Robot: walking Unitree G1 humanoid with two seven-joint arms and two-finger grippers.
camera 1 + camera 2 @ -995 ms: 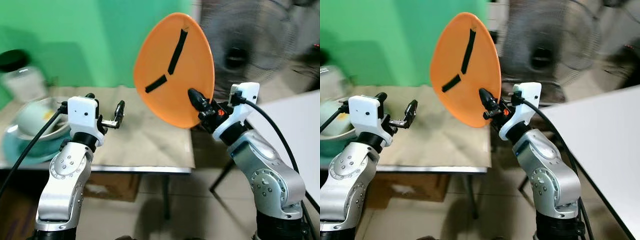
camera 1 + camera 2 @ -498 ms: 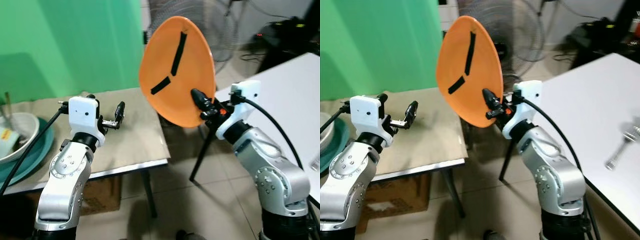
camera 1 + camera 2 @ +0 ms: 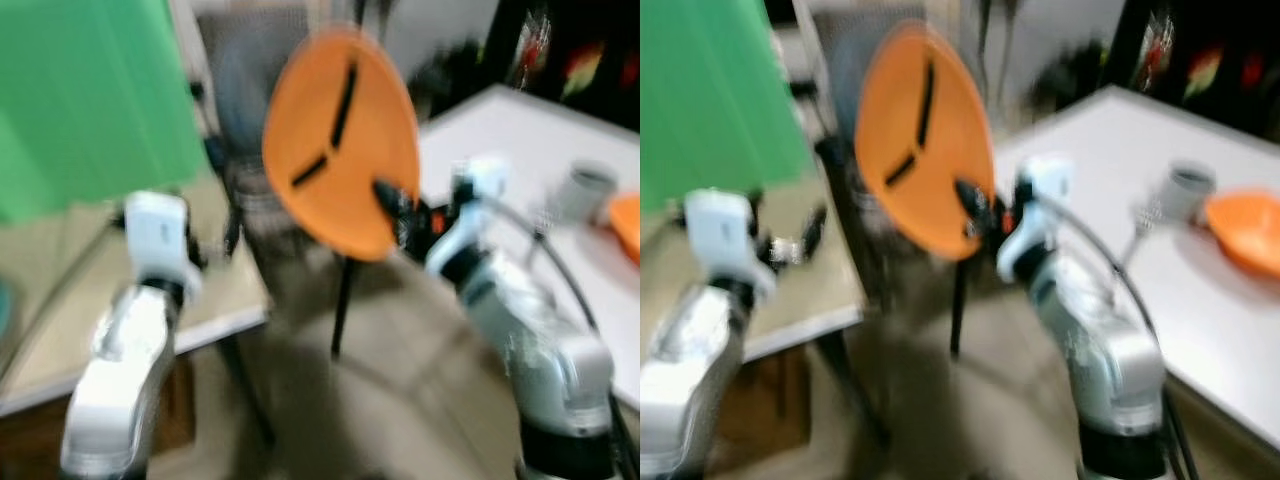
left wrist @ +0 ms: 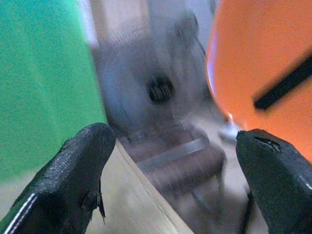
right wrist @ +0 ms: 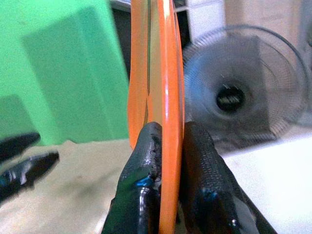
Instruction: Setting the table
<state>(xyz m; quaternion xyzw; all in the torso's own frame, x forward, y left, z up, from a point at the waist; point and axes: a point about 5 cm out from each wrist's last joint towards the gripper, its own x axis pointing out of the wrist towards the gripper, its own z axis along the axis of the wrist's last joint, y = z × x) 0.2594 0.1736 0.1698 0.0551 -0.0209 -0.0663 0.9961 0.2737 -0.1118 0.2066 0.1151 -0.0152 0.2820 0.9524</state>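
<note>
High beside the white table (image 3: pixel 1200 250), held up on edge in front of the head camera: orange plate (image 3: pixel 340 150), with two black strips across its face, not yet over the tabletop. Pinched at its lower rim by the right gripper (image 5: pixel 165 146), both black fingers (image 5: pixel 146 156) pressed flat against opposite faces of the rim, nothing else between them.

Judged step: carrying the plate to the white table for setting down. Heavy blur across both head views, so best done slowly. Worth keeping the pinch firm, since an upright plate gripped at one edge could swing or slip. Worth tipping it flat only once above a bare part of the table, and lowering until it rests before letting go. Needs a spot apart from what already sits at the far end of the white table: an orange dish (image 3: pixel 1250 230), a grey cup (image 3: pixel 1187 190) just beside it, and some blurred utensil near the cup, too smeared to name.

Left gripper (image 4: pixel 170 161) raised on the other side of the plate from the white table, over the tan table (image 3: pixel 800 290), fingers spread wide with only air between them, touching nothing. Green wall (image 3: pixel 90 100) and a standing fan (image 5: pixel 234 97) behind.
</note>
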